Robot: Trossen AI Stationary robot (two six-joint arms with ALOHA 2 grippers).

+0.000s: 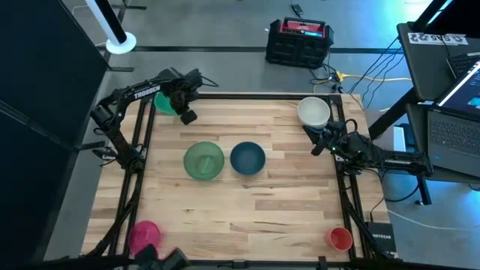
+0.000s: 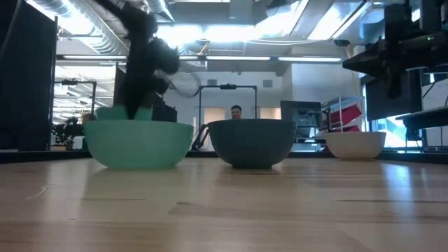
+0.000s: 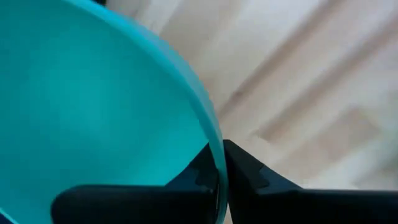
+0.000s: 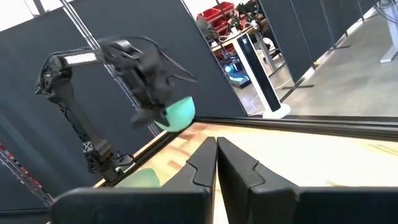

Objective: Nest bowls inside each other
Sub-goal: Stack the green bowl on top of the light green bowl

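High view: my left tool (image 1: 182, 107) grips the teal bowl (image 1: 165, 103) at upper left of the worktop (image 1: 247, 202); right tool (image 1: 324, 139) clenched, empty, right. Left wrist view: fingers (image 3: 245, 171) pinch its thin rim. It looks light, stiff and slick, so the rim seems the best hold.

From my seat I see a pale wooden bench (image 1: 247, 202) on a grey floor (image 1: 225, 30). Dark partition panels (image 4: 155, 31) stand beside it, a laptop (image 1: 457, 112) sits nearby, and bright ceiling lights (image 2: 231, 28) glare overhead.
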